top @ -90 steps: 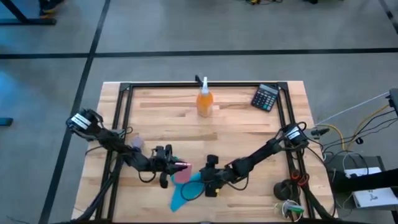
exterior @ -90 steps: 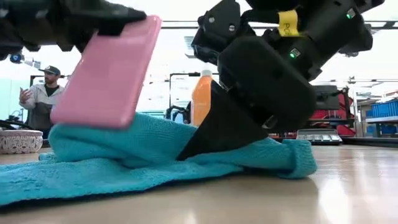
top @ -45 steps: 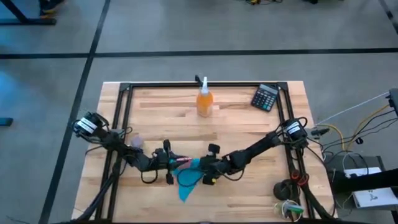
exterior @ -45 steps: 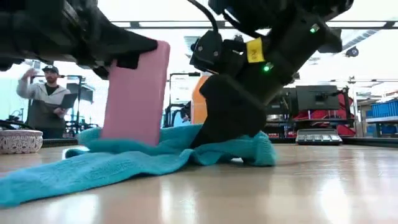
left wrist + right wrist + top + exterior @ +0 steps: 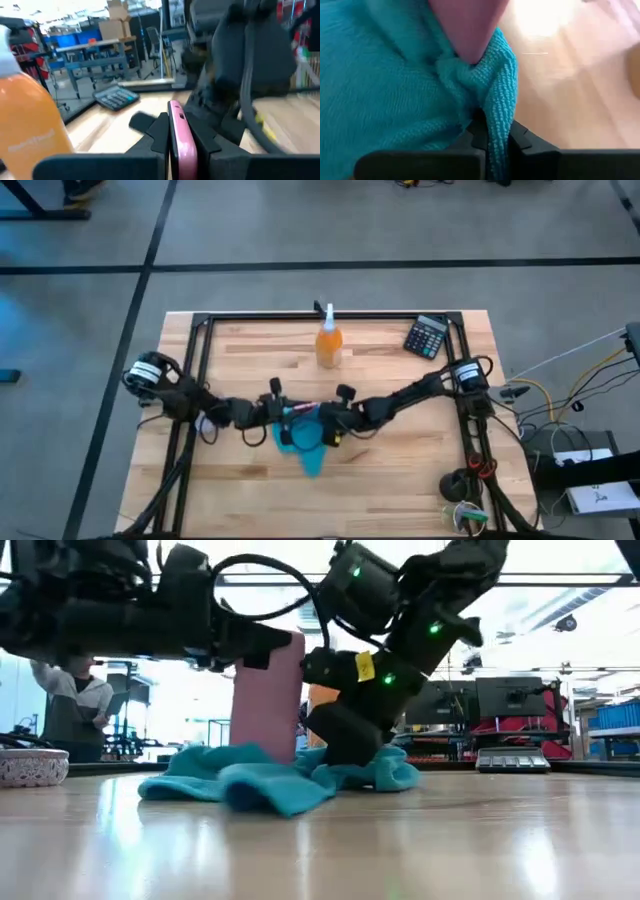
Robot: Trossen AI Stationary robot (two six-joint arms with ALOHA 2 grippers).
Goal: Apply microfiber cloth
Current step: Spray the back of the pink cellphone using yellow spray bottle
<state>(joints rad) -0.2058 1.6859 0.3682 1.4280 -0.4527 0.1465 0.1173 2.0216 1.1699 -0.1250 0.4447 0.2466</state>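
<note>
- Turquoise microfiber cloth [image 5: 303,442] lies bunched at table centre, low in the high view.
- Right gripper [image 5: 328,430], arm stretched low, pinches its edge.
- Left gripper [image 5: 283,418] clamps an upright pink phone [image 5: 266,690] touching it.

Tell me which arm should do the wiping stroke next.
Right, probably. The right gripper is already shut on the microfiber cloth, bunched against the pink phone. The left gripper is busy gripping that phone upright, so it serves best as the holder.
</note>
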